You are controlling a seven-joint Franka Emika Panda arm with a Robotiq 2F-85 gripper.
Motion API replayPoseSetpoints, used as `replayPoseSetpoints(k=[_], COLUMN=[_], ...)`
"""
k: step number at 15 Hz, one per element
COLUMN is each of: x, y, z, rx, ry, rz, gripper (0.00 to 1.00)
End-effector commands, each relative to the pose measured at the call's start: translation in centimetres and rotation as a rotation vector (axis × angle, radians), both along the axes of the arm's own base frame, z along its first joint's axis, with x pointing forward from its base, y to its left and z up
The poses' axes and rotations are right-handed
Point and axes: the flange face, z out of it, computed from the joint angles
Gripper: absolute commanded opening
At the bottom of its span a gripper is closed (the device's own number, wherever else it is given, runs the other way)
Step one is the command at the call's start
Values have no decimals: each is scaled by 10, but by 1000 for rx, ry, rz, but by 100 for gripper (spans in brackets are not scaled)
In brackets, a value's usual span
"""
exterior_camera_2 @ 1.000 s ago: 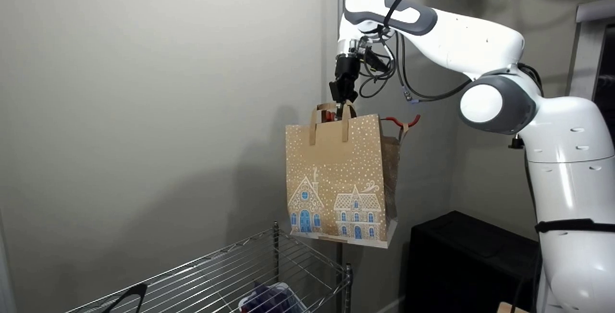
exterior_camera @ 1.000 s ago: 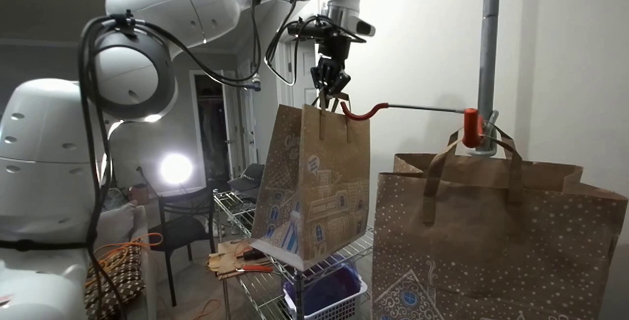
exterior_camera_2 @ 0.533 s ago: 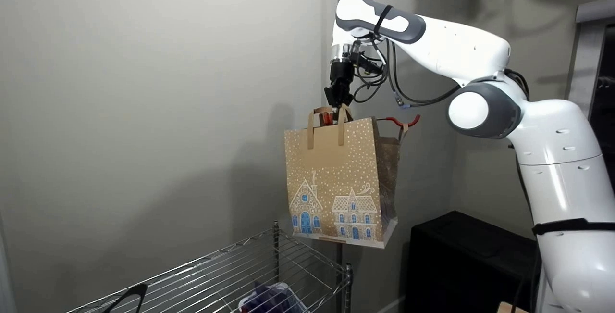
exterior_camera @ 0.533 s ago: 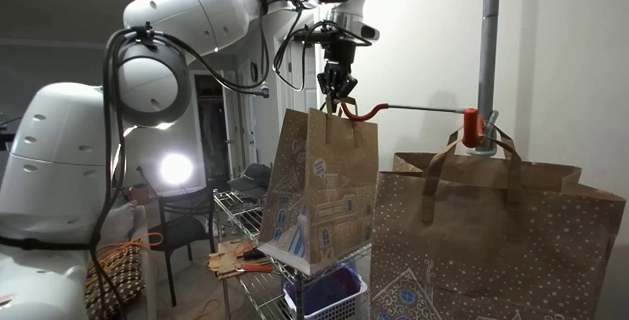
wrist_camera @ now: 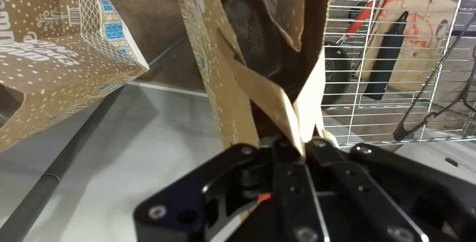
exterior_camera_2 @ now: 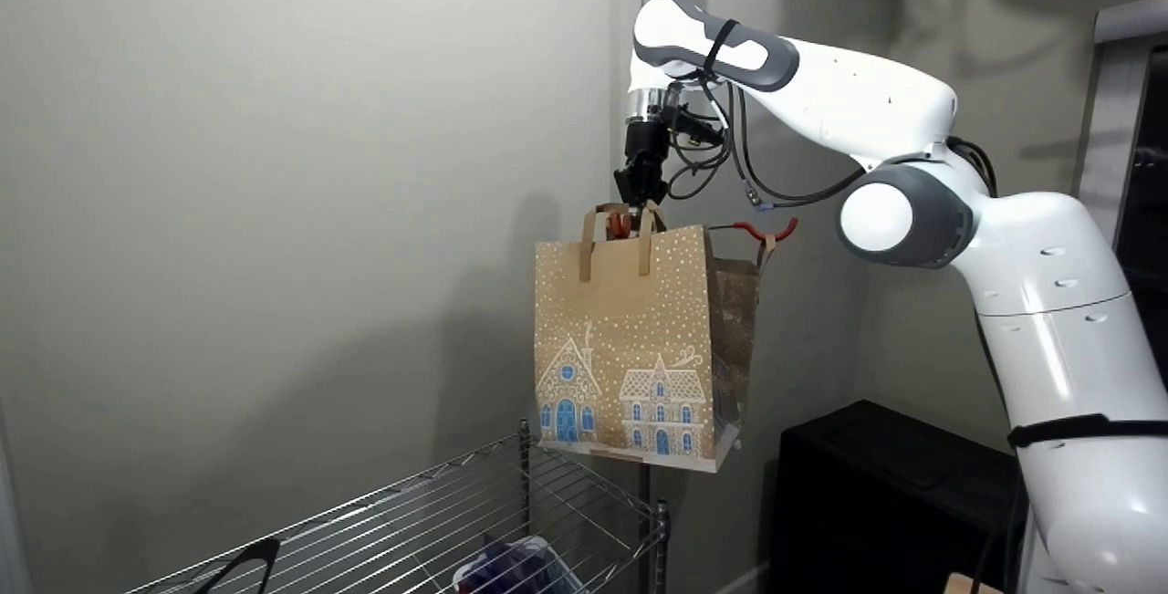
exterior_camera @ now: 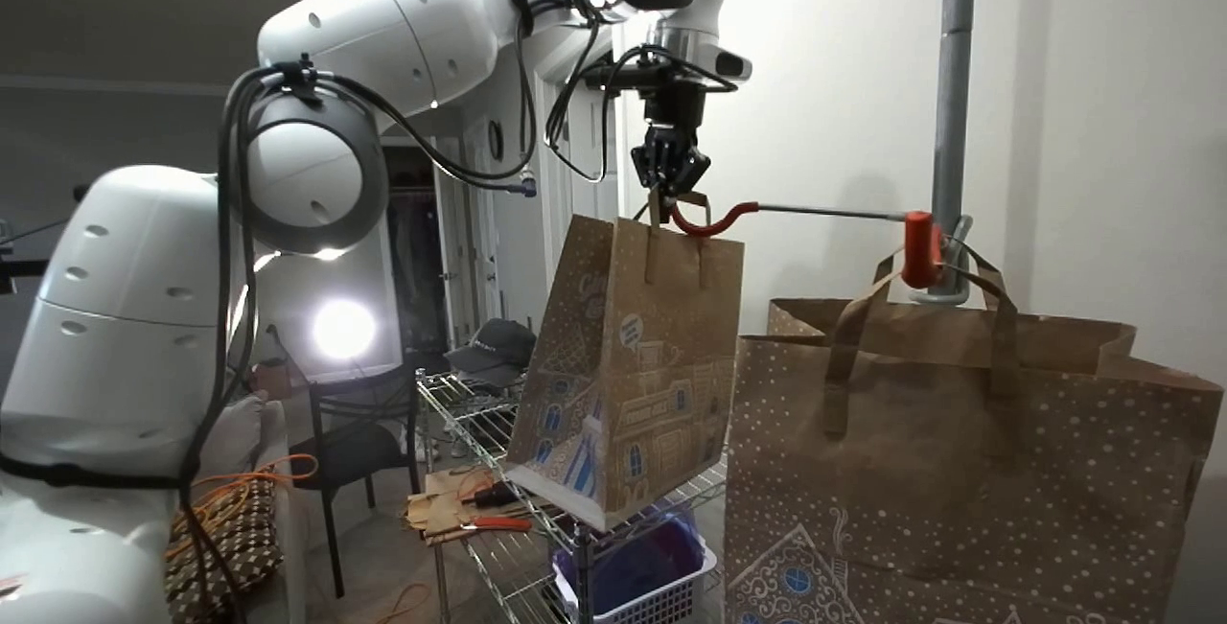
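We're pinching the handles (wrist_camera: 266, 87) of the house-print paper bag (exterior_camera: 671, 365) in the hand (wrist_camera: 303, 148), bag hanging mid-frame in both exterior views; we should be moving slowly, minding the red-coated hook (exterior_camera: 730, 219) near the handles.

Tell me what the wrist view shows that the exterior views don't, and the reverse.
Only the wrist view looks down into the held paper bag, at what seems a dark, lettered container.

Only the exterior views show the white arm, and, in an exterior view, a bright lamp and dark cap.

Both kinds share the claw at the bag's handle straps, and the wire shelf; the wrist view best shows the claw shut on the straps.
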Motion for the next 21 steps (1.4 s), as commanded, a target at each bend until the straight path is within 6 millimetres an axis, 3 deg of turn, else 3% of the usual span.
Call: replayPoseSetpoints(k=[1,7,8,10,16,20,21], x=[6,13,13,12,0,-26,-36], y=[-13,-19,-18,-16,-13,-2,2], z=[6,4,2,2,9,27,36], rx=[5,-12,-17,-15,-13,-29,-41], ry=[-64,-95,-83,-76,-57,-42,-47], rz=[-35,-64,-66,-53,-44,-37,-35], gripper=[0,0,26,32,70,96,99])
